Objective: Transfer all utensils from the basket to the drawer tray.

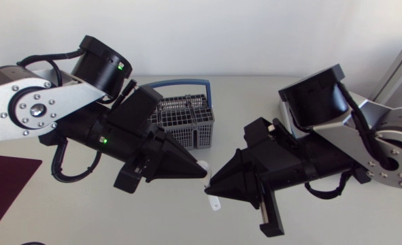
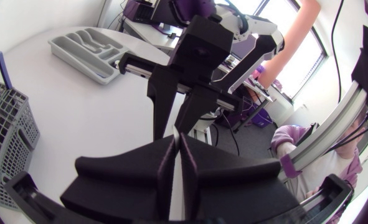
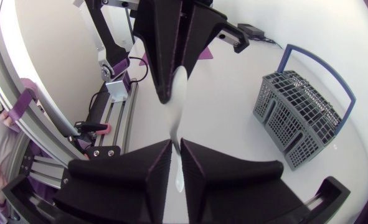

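Insp. notes. The left tool (image 1: pixel 201 173) and right tool (image 1: pixel 209 184) met tip to tip over the middle of the desk (image 1: pixel 255 92), the left arm coming in from the left edge and the right arm from the right edge.

One white spoon (image 3: pixel 177 112) was held off the desk between the two tools. The left tool was closed on one end. The right tool's fingers (image 3: pixel 152 168) were clamped on the shaft from both sides, with a short white end sticking out past them. So both tools were gripping the same item at once.

The grey wire basket (image 1: pixel 184 117) with its blue handle stood upright near the far edge, approx. mid-desk, just behind the left tool. The basket was empty.

The grey drawer tray (image 2: pixel 87 50) showed in the left wrist view only. It lay flat on the desk beyond the right tool, well apart from the basket.

Misc. – a maroon mat (image 1: pixel 3 184) lay at the near left corner.
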